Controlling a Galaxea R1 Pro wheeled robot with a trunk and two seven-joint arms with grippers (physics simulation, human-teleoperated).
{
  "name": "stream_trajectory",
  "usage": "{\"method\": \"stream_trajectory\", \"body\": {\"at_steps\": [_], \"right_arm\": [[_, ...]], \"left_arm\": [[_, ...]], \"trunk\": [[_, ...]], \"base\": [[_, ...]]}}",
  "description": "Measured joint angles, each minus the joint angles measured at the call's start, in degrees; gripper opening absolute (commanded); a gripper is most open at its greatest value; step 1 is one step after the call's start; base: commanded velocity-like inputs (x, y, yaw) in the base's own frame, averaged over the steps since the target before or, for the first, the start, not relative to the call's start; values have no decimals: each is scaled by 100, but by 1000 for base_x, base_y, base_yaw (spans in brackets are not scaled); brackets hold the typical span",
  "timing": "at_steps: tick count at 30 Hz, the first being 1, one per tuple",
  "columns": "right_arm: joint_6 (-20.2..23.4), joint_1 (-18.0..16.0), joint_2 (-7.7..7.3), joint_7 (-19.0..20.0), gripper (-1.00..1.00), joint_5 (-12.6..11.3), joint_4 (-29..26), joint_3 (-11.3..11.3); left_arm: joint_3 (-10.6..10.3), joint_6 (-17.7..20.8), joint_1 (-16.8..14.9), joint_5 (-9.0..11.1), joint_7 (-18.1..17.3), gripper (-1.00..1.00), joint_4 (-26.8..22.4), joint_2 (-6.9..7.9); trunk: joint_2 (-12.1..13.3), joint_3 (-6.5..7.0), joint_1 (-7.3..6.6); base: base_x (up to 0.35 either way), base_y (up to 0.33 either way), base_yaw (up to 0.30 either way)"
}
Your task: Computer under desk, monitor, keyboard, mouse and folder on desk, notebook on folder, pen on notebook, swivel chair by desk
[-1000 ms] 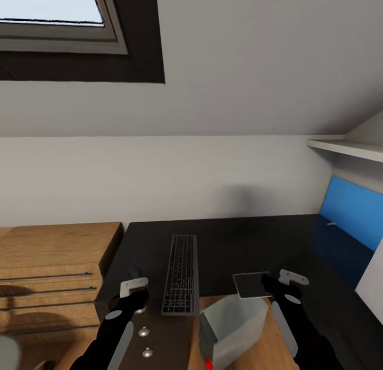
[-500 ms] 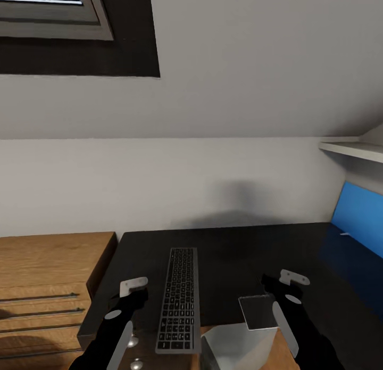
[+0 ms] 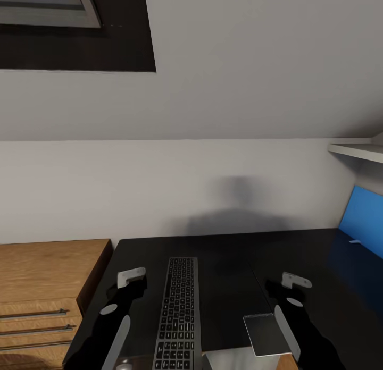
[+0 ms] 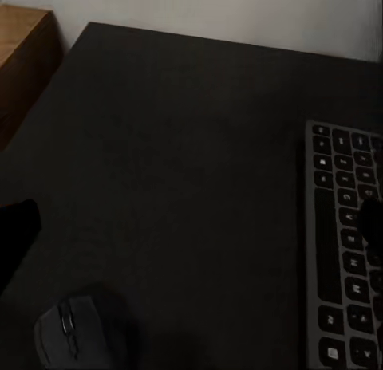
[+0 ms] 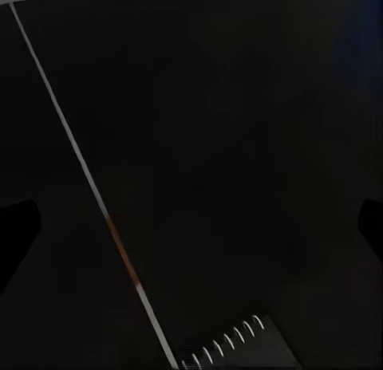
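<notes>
At the left a wooden chest (image 3: 48, 277) adjoins the desk (image 3: 223, 263). The left gripper (image 3: 130, 278) hovers spread; the mouse (image 4: 76, 332) sits just beneath it, and the keyboard (image 3: 178, 311) runs near-to-far alongside. The notebook (image 3: 265, 334) lies beside the right gripper (image 3: 294, 280), whose fingers look spread.

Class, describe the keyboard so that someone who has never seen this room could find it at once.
Start at the black desk under the sloped grey wall, right of the wooden drawer chest. The keyboard lies on it, running away from the front edge. It is long and slim with a grey rim, unlike the small rounded mouse beside it.
</notes>
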Motion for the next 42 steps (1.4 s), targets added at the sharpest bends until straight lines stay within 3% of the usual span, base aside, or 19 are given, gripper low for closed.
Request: {"method": "stream_trajectory", "body": {"at_steps": [2,3,7,11,14,28,32,36,42], "right_arm": [[-26,-4,-30,0,100,38,136,-2],[-241,-29,-155,1,100,80,525,0],[-487,-200,-316,4,100,97,975,0],[-593,-415,-441,22,100,96,1371,-2],[-813,-711,-597,245,100,97,1957,-4],[-829,-850,-624,400,100,67,2187,-4],[-419,-851,-621,407,100,49,2163,-6],[-256,-852,-621,405,100,43,2134,-10],[-122,-852,-620,395,100,38,2120,-15]], "left_arm": [[2,7,19,2,1,100,-132,0],[3,19,46,6,7,100,-386,1],[-1,24,81,14,10,100,-558,1],[-2,26,119,15,11,100,-679,1],[-2,27,237,13,11,100,-893,1],[-3,32,390,7,16,100,-1233,1],[-3,35,394,7,19,100,-1266,1],[-3,36,395,7,20,100,-1272,1],[-3,36,395,7,28,100,-1274,1]], "trunk": [[0,0,0],[0,0,1],[-118,-53,66],[-279,-125,154],[-400,-179,220],[-962,-431,527],[-1122,-503,615],[-1283,-575,703],[-1323,-593,725]], "base": [[18,0,0],[7,0,0],[3,0,0],[1,0,0],[0,0,0],[0,0,0],[0,0,0],[0,0,0],[0,0,0]]}}
